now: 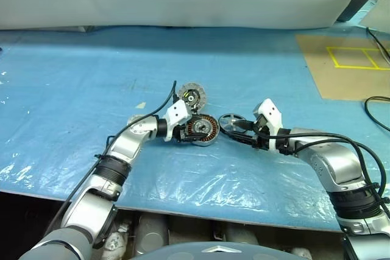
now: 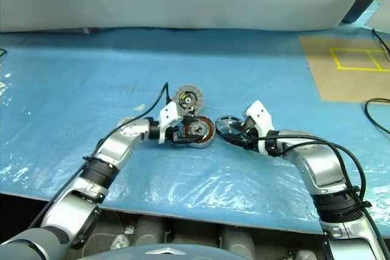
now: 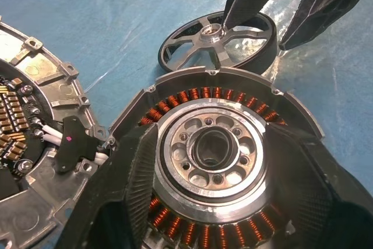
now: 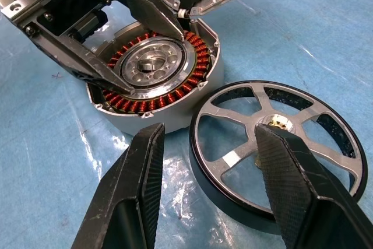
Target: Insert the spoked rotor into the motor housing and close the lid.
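Note:
The motor housing [image 1: 206,130], a silver cup with copper windings, lies on the blue sheet. The ribbed lid [image 1: 192,96] stands swung open behind it, joined at the rim. My left gripper [image 3: 210,132] reaches in from the left and is open. Its fingers [image 4: 145,13] stand over the windings on either side of the housing's silver centre. Just right of the housing, the spoked rotor [image 4: 233,126] lies flat. My right gripper [image 4: 210,127] is open over the rotor, with one finger above the hub and the other just outside the dark rim.
A blue plastic sheet [image 1: 91,89] covers the table, whose front edge runs close to me. A brown board with yellow tape [image 1: 347,65] lies at the back right, and a black cable [image 1: 378,111] loops near it. A white drape hangs behind.

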`<action>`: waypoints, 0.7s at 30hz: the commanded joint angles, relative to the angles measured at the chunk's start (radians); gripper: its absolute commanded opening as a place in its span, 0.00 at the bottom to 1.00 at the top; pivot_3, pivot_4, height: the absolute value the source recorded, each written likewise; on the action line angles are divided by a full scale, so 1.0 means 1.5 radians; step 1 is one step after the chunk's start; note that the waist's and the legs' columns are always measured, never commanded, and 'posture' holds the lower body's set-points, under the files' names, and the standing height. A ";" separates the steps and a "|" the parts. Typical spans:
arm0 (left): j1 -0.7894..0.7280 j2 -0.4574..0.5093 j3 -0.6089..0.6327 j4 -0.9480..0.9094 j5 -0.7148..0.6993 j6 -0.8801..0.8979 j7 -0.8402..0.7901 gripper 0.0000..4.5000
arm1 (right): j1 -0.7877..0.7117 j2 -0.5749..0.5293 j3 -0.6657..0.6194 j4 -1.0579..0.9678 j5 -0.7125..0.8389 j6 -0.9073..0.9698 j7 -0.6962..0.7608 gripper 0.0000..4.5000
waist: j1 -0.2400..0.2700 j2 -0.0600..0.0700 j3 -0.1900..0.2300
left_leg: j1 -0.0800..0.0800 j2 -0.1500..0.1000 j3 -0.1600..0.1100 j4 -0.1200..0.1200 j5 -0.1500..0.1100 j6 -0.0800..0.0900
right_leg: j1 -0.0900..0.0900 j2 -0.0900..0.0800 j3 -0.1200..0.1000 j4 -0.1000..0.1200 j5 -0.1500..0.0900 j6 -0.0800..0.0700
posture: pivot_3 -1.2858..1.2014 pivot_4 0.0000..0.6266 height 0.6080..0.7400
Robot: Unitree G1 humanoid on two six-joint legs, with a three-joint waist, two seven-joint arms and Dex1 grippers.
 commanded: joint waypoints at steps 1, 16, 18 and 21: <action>-0.005 0.010 0.031 -0.051 -0.030 0.028 0.000 0.67 | -0.012 0.007 -0.016 -0.017 0.023 0.003 0.006 0.58 | 0.000 0.000 0.000 | 0.000 0.000 0.000 0.000 0.000 0.000 | 0.000 0.000 0.000 0.000 0.000 0.000 | 0.52 0.24 1.00; 0.122 0.087 0.128 -0.254 -0.160 0.217 0.044 0.68 | -0.165 0.084 0.073 0.083 0.034 -0.004 0.044 0.07 | -0.008 0.000 0.000 | 0.000 0.000 0.001 0.000 0.000 0.000 | -0.001 0.000 0.000 0.000 0.000 0.000 | 0.52 0.24 1.00; 0.144 0.092 0.129 -0.270 -0.159 0.211 0.052 0.68 | -0.183 0.096 0.099 0.127 0.008 -0.025 0.053 0.00 | -0.008 0.000 0.000 | -0.001 0.000 0.001 0.000 0.000 0.000 | -0.001 0.000 0.000 0.000 0.000 0.000 | 0.52 0.24 1.00; 0.179 0.105 0.126 -0.297 -0.156 0.201 0.056 0.68 | -0.202 0.110 0.106 0.168 0.002 -0.037 0.073 0.00 | -0.007 0.000 0.000 | -0.002 0.000 0.001 0.000 0.000 0.000 | -0.002 0.000 0.000 0.000 0.000 0.000 | 0.52 0.24 1.00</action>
